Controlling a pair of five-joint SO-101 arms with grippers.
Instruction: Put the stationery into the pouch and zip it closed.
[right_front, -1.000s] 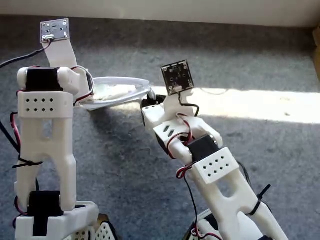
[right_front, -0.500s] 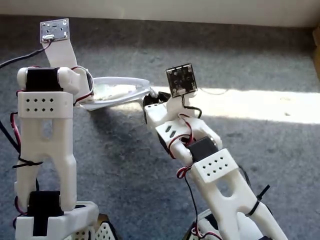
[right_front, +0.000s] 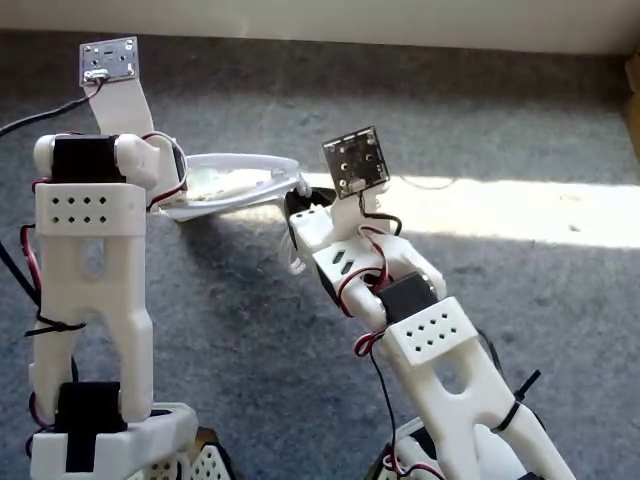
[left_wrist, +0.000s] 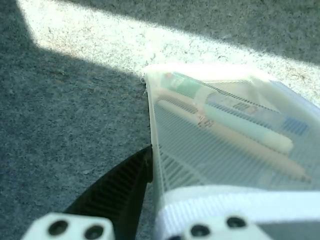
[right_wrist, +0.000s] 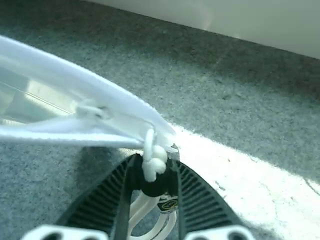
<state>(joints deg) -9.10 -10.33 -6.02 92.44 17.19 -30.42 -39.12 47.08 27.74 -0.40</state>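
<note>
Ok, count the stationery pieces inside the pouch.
3 show through the pouch: a green-ended marker, a beige pencil beside it, a blue-marked piece. Others may be hidden.

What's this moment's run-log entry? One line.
left gripper: shut on pouch | right gripper: shut on zipper pull | pens: inside pouch

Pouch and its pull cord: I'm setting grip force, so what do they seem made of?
The pouch looks like translucent soft plastic with a fine mesh weave; pens show through. The pull cord looks like knotted white string, matte.
</note>
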